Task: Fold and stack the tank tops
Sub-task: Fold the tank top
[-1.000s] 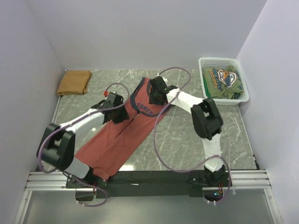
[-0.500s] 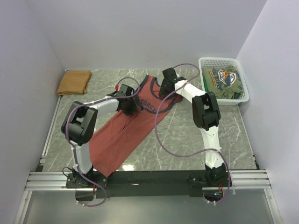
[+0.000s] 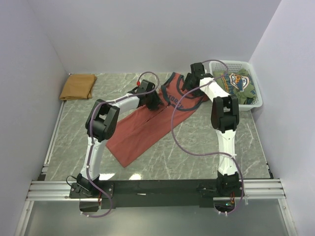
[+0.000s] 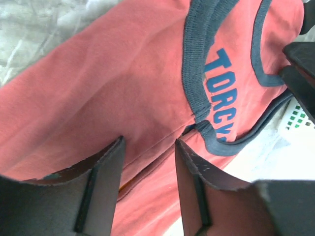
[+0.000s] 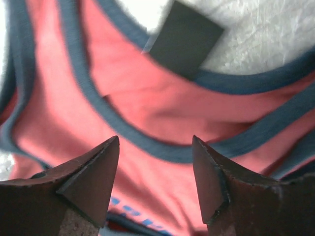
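1. Rust-red sleeveless cloth tank top [image 3: 142,130], trimmed in dark navy with blue chest lettering, lies stretched across the grey marbled counter [image 3: 197,147]. Its hem points to 7 o'clock and its neck to 1 o'clock. A long crease runs down the body, and no fold has been made yet.
2. Your left gripper [image 3: 150,101] sits over the chest, near 12 o'clock. Its wrist view shows the jaws spread, with red cloth visible in the gap and nothing pinched.
3. Your right gripper [image 3: 190,81] is over the shoulder straps at 1 o'clock, jaws likewise spread above the navy trim. That view is blurred, so you cannot tell whether the tips touch the cloth.
4. The step in hand looks like laying the shirt flat before folding. Square it to the counter edge first and smooth out that crease, or every later fold will probably come out skewed.
5. When you pinch, take one layer at each shoulder, on the trim, and close both sides evenly.
6. Mind the white plastic mesh basket [image 3: 231,62] at 2 o'clock, which holds a green printed garment [image 3: 235,83]. The straps lie near its wall and could snag.
7. The folded plain tan-brown tank top [image 3: 78,86] waits at 10 o'clock, well apart. Plan a supported carry there for stacking.
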You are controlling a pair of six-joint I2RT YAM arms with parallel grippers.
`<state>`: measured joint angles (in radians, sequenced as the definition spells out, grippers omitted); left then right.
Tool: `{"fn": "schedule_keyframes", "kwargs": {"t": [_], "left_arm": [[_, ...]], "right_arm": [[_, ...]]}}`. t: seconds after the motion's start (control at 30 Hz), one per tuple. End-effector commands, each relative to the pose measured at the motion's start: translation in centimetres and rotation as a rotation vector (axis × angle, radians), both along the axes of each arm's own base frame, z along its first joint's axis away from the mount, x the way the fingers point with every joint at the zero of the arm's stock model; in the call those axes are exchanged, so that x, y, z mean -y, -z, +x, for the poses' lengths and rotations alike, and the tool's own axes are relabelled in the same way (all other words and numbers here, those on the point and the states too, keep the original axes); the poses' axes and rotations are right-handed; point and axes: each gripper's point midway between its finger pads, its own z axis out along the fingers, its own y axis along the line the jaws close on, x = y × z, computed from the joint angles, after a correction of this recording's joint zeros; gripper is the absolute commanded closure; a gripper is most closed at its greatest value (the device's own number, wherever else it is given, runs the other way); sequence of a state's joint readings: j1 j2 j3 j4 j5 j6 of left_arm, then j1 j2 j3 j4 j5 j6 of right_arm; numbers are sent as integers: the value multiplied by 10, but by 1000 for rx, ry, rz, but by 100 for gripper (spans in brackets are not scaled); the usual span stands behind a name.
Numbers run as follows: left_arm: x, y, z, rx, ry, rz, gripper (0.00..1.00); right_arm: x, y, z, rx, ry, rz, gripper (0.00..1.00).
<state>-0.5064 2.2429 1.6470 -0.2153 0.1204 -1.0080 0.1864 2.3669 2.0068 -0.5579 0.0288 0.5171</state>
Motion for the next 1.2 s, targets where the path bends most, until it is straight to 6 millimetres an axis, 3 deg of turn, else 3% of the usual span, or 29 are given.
{"fn": "schedule_keyframes", "kwargs": {"t": [0.0, 0.03, 0.07, 0.1, 0.13, 0.17, 0.2, 0.23, 0.3, 0.33, 0.37, 0.4, 0.43, 0.47, 0.5, 0.53, 0.57, 0.63, 0.67, 0.7, 0.83, 0.87, 0.93, 0.97, 1.03, 1.07, 1.17], "left_arm": [[11, -10, 4, 6, 10, -46, 48], [4, -32, 9, 46, -2, -49, 47], [-7, -34, 7, 63, -20, -25, 44], [-15, -45, 7, 81, -31, -27, 43], [-29, -78, 9, 138, -52, -45, 43], [-44, -73, 1, 127, -79, -21, 42], [-55, -82, -3, 141, -96, -20, 42], [-72, -112, -6, 190, -129, -36, 42], [-104, -101, -27, 152, -193, 18, 43], [-121, -124, -35, 175, -233, 0, 44], [-140, -106, -52, 131, -276, 37, 46], [-161, -103, -60, 118, -340, 71, 46], [-185, -116, -75, 123, -399, 68, 47], [-204, -94, -97, 67, -449, 92, 48], [-219, -91, -108, 56, -492, 97, 49], [-243, -104, -118, 90, -564, 84, 49], [-258, -85, -137, 50, -591, 107, 48], [-290, -87, -157, 53, -665, 118, 48], [-299, -75, -169, 28, -680, 134, 47], [-307, -72, -175, 27, -699, 141, 47], [-329, -62, -192, 25, -731, 147, 45], [-328, -56, -195, 14, -725, 143, 45], [-330, -47, -196, -2, -723, 144, 45], [-330, -39, -198, -15, -723, 144, 45], [-332, -28, -200, -38, -722, 139, 46], [-332, -21, -202, -51, -721, 137, 46], [-330, -13, -196, -36, -702, 107, 47]], "right_arm": [[-11, -86, 11, 189, -37, -4, 32], [-10, -85, 4, 184, -36, -5, 30], [-12, -111, 3, 244, -39, 12, 30], [-15, -116, -1, 252, -45, 14, 30], [-21, -116, -10, 249, -58, 11, 30], [-24, -121, -15, 255, -66, 10, 30], [-31, -137, -24, 279, -81, 14, 30], [-43, -130, -37, 257, -103, -2, 30], [-58, -131, -66, 244, -139, -21, 30], [-85, -132, -85, 249, -201, -38, 30], [-93, -131, -98, 250, -217, -57, 30], [-101, -145, -114, 277, -230, -58, 30], [-111, -121, -140, 232, -272, -72, 32], [-141, -121, -164, 246, -346, -54, 33], [-154, -126, -183, 260, -377, -42, 34], [-162, -108, -206, 224, -413, -50, 36], [-192, -103, -238, 225, -501, -43, 37], [-209, -93, -272, 214, -555, -72, 39], [-216, -85, -287, 204, -580, -118, 40], [-238, -85, -315, 210, -647, -128, 41], [-282, -71, -374, 196, -781, -158, 41], [-290, -59, -383, 183, -811, -181, 41], [-304, -58, -399, 198, -840, -217, 41], [-310, -46, -405, 181, -862, -242, 41], [-327, -47, -418, 193, -906, -237, 42], [-331, -38, -422, 186, -924, -253, 42], [-346, -36, -428, 198, -961, -257, 42]]}}
